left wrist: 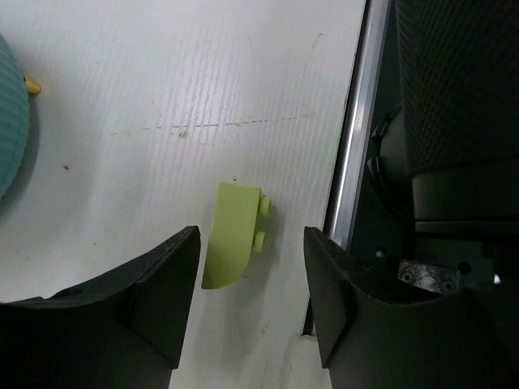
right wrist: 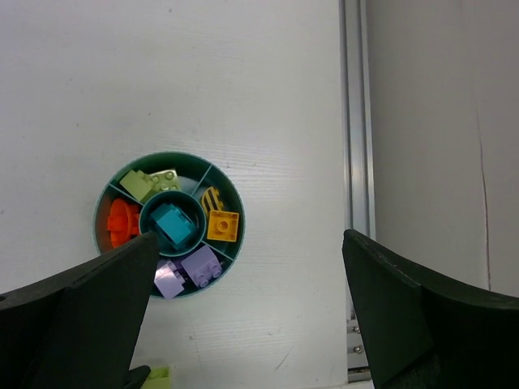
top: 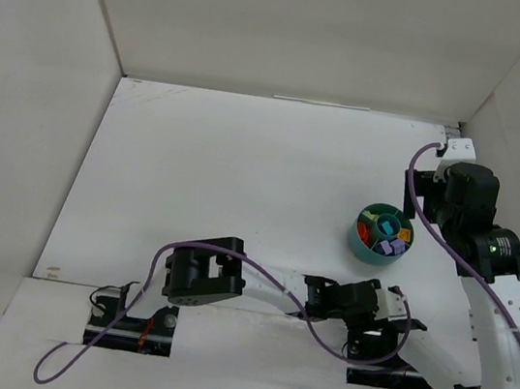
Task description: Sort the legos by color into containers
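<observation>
With jaws open and empty either side of the pale green lego (left wrist: 231, 235) lying on the table (left wrist: 162, 81) near the bowl (right wrist: 169, 153), the left gripper (left wrist: 251, 243) should sink straight and pinch its long sides squarely — the right gripper (right wrist: 250, 243) hangs wide open, empty, above the bowl.

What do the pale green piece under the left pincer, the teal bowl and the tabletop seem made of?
Pale green piece: moulded plastic, smooth satin; even colour, crisp studs. Teal bowl: likely plastic, matte; finely ribbed wall. Tabletop: white board, perhaps corrugated plastic; fine parallel lines.
</observation>
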Controlling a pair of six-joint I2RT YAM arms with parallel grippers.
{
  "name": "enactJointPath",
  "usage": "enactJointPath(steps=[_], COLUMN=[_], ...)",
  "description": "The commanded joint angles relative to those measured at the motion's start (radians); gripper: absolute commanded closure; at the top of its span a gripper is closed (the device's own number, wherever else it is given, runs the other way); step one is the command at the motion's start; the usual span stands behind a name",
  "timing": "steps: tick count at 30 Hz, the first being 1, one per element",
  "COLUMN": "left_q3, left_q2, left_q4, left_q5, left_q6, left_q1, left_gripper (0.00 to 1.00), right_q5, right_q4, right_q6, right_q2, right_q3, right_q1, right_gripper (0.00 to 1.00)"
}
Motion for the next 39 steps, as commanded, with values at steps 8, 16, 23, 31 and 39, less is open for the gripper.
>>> enactJointPath(steps=[8,16,23,31,39], left_q3=[0.043,-0.002,-0.1,-0.256,-0.14], left_q2=[-0.001,-0.057,-0.206,-0.512,-0.44], left_q4=[0.02,0.063,0.054,0.041,0.064], left_q5=[-0.023,-0.06,-0.069,0.009,0.274], left_q6=[0.028,0.017,-0.078,-0.164,-0.131], left_q1=[-0.005,-0.005,0.014,0.213,0.426], left_gripper=[0.75,0.93,1.0,0.98,0.96], right_q5=[-0.005,0.005,0.163,0.294,0.383], right_q4=[0.054,0.063,0.025,0.025,0.034], right_q6=[-0.007,-0.007,0.004,0.024,0.053], right_q2=[-0.021,-0.053,-0.074,-0.094,-0.103], right_q3=[-0.003,-0.021,-0.032,-0.072,-0.135], right_q1=[-0.009,-0.009,-0.009,-0.019,-0.019], right_gripper=[0.01,0.02,0.02,0.02,0.02])
